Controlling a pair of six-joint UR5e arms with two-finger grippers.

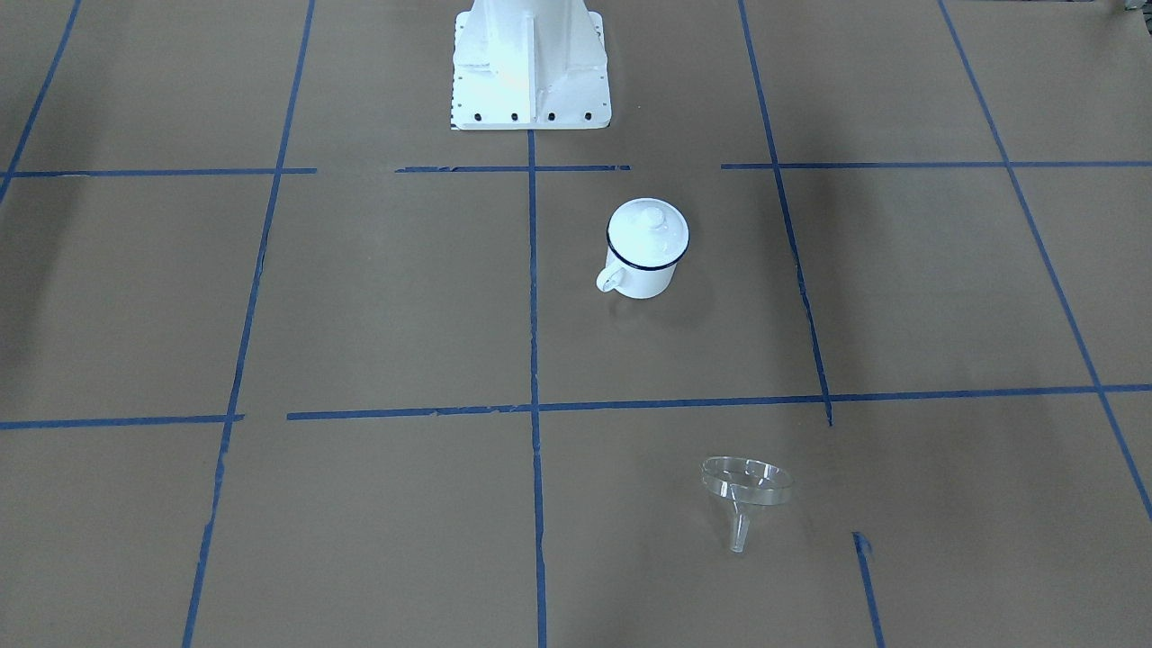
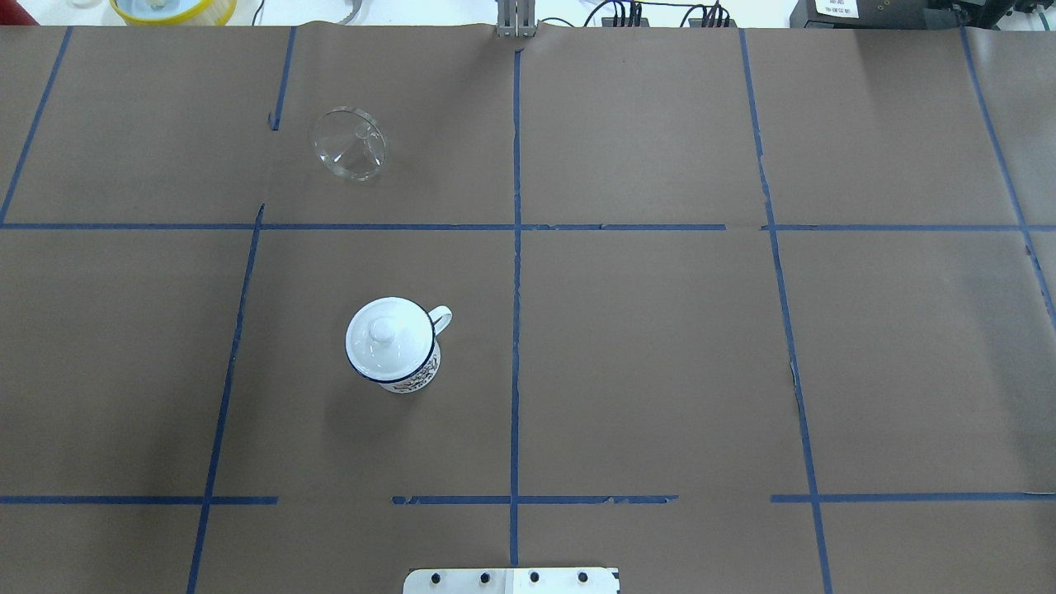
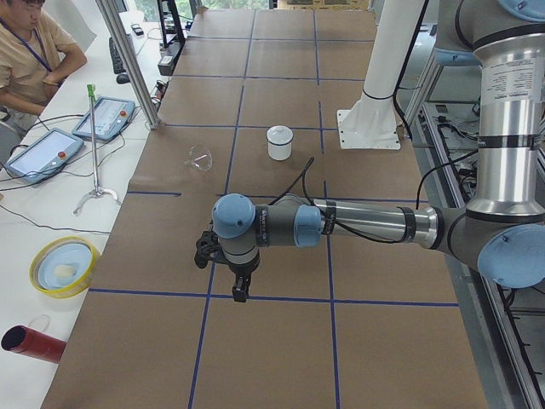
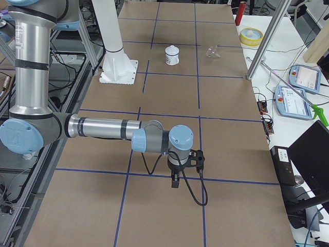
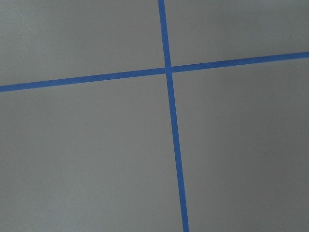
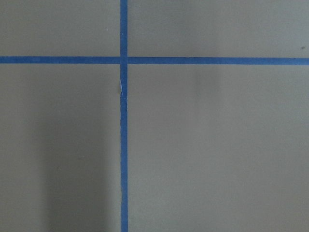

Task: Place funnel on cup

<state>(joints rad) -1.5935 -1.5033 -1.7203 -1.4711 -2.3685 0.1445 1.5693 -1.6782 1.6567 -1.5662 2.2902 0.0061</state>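
Note:
The cup (image 1: 641,261), a white enamel mug with a dark blue rim, stands upright on the brown table with a white knobbed lid (image 2: 386,333) on top. The clear funnel (image 1: 746,486) lies on its side further from the robot, apart from the cup; it also shows in the overhead view (image 2: 350,144). My left gripper (image 3: 241,294) shows only in the exterior left view, far from both, pointing down; I cannot tell whether it is open. My right gripper (image 4: 175,182) shows only in the exterior right view; I cannot tell its state either. Both wrist views show only paper and blue tape.
The robot's white base (image 1: 531,67) stands at the table's near edge. A yellow bowl (image 3: 64,266), a red cylinder (image 3: 32,342), teach pendants (image 3: 104,118), metal posts (image 3: 128,64) and a seated person (image 3: 30,51) are beyond the far edge.

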